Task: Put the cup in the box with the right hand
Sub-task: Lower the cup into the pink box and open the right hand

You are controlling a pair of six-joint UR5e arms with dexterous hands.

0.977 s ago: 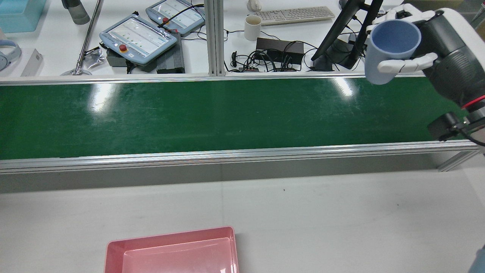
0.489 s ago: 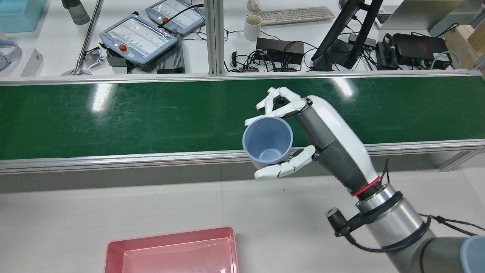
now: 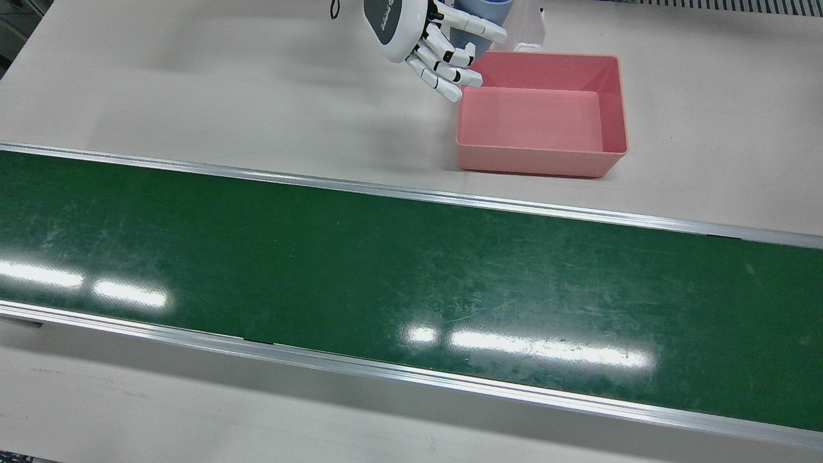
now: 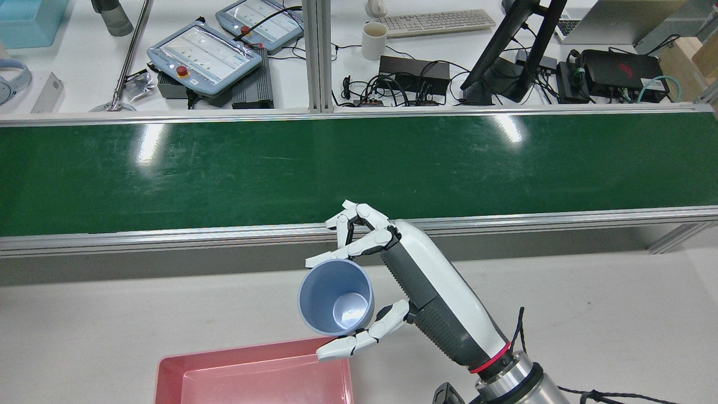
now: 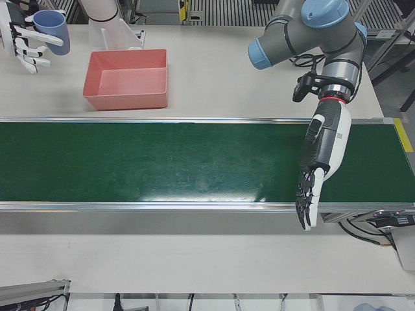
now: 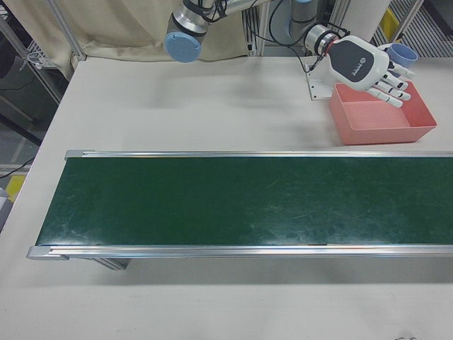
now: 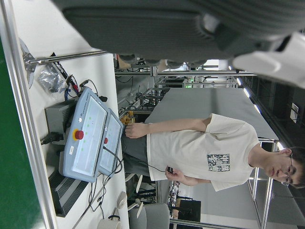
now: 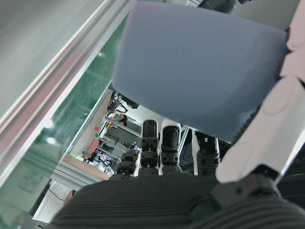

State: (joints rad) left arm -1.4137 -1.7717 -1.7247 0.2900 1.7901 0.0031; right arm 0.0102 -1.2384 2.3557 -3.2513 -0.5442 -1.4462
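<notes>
Right hand [image 4: 387, 280] held the blue cup [image 4: 335, 303] upright, fingers wrapped round its wall, just off the pink box's [image 4: 252, 370] right corner, raised above the desk [image 4: 589, 303]. Cup not over the box floor yet, going by the front view. Judgement: shift it leftward in the rear view until fully inside the rim, lower it, keep the opening up, release low so it won't tip or clip the wall. Left hand [image 5: 311, 181] hung over the green conveyor belt [image 4: 224, 168], fingers extended, empty. Beyond the belt: teach pendants [image 4: 205, 53], white mug [image 4: 374, 40], keyboard [image 4: 437, 21], cable clutter. A person stood by the pendants in the left hand view.
</notes>
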